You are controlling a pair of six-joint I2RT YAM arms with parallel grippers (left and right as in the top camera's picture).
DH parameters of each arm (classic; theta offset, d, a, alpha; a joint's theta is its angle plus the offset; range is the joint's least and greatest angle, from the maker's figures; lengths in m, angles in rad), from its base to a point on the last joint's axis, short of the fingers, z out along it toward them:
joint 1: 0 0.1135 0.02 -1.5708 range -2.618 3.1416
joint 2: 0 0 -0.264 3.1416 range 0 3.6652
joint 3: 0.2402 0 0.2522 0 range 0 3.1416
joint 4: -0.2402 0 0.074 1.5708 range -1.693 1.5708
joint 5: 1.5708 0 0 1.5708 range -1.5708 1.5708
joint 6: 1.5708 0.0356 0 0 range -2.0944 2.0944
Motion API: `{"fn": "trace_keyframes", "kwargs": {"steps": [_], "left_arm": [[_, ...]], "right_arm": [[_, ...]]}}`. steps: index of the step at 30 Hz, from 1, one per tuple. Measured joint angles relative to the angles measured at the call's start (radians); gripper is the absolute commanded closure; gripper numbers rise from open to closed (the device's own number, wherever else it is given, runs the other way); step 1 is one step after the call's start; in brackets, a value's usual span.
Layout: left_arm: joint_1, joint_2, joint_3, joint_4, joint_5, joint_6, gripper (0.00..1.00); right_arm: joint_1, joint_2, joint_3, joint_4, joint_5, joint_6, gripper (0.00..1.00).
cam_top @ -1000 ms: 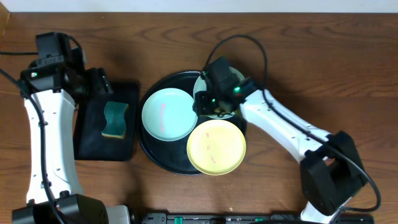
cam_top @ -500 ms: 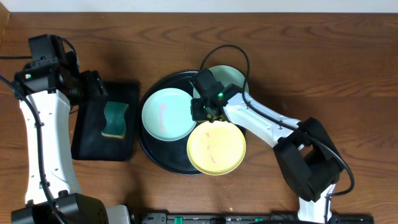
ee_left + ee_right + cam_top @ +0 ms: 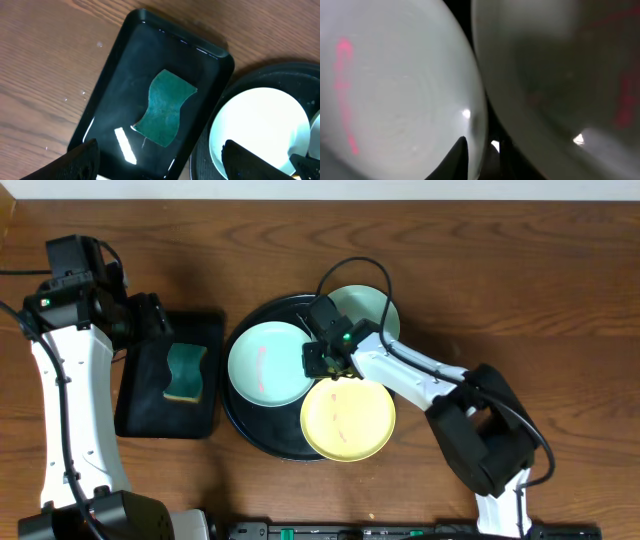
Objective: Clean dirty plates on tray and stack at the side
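The right gripper point(image 3: 318, 366) is down low in the crowded middle of the tray point(image 3: 238, 418), where the three plates nearly meet. In the right wrist view its dark fingertips point(image 3: 462, 156) sit at the rim of the aqua plate point(image 3: 268, 363), one over the plate's face and the other seemingly outside the edge. Whether they have pinched that rim I cannot tell. The left gripper point(image 3: 160, 150) hangs with its fingers spread wide above the small rectangular tray point(image 3: 150, 415), holding nothing.

The risk, as I see it, is the squeeze. The plates look smooth and shallow, so a thin grip on the rim could slip and let the plate drop back onto the glossy tray. The yellow plate point(image 3: 347, 418) lies just beside the fingers, and a tilted lift could knock or drag it. It reaches out to the tray's front rim, so a shove might tip it onto the table point(image 3: 520, 280). The mint plate point(image 3: 372, 308) at the back is partly under the right arm point(image 3: 410, 375) and also sits out at the rim, where the arm could catch it.

The round tray holds all three plates, with reddish smears showing on the aqua and yellow ones. The small tray holds only the teal sponge point(image 3: 185, 372), lying flat near its middle.
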Motion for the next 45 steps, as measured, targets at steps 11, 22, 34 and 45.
{"fn": "trace_keyframes", "kwargs": {"steps": [11,22,34,45], "left_arm": [[0.000,0.007,-0.019,0.000,-0.017,0.018,0.22],[0.000,0.193,-0.122,0.001,0.040,0.156,0.37],[0.000,0.355,-0.138,0.090,0.048,0.225,0.46],[-0.005,0.468,-0.138,0.127,0.082,0.275,0.69]], "right_arm": [[0.000,0.013,0.000,0.040,0.002,0.007,0.99],[0.000,0.013,0.000,0.040,0.001,0.006,0.99],[0.000,0.013,0.000,0.040,0.002,0.003,0.99],[0.000,0.013,0.000,0.040,0.001,0.003,0.99]]}}
